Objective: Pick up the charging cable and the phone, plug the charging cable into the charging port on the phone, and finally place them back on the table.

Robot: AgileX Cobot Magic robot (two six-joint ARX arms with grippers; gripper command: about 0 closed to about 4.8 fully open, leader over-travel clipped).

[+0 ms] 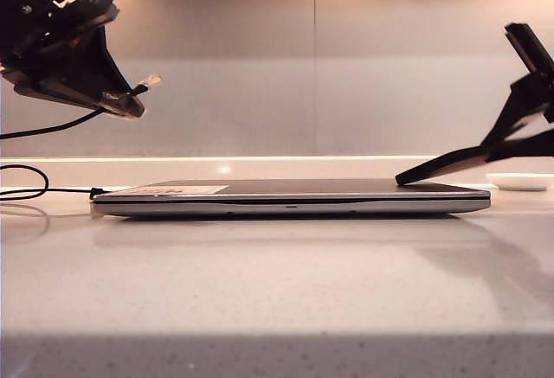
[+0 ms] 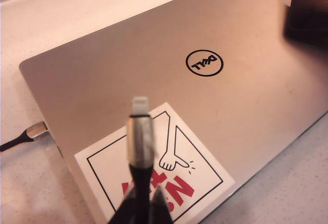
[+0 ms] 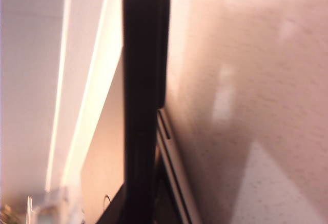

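- The table (image 1: 277, 283), pale and glossy with fine dark speckles, runs to a plain grey back wall (image 1: 346, 58); a small white dish (image 1: 520, 182) sits at the far right.
- A closed silver-grey laptop (image 1: 290, 198) lies flat across the middle. The left wrist view best shows its lid: a round logo (image 2: 204, 63) and a white sticker (image 2: 169, 178) with red lettering.
- The phone (image 1: 450, 164) is tilted, its low end on the laptop's right corner, its high end in the right gripper (image 1: 530, 127). The right wrist view shows it edge-on (image 3: 143, 90), pinched between the jaws.
- The left gripper (image 1: 121, 101) hangs above the laptop's left end, clamped on the charging cable (image 2: 140, 142), silver tip outward.
- A second black cable (image 1: 35, 189) is plugged into the laptop's left side.
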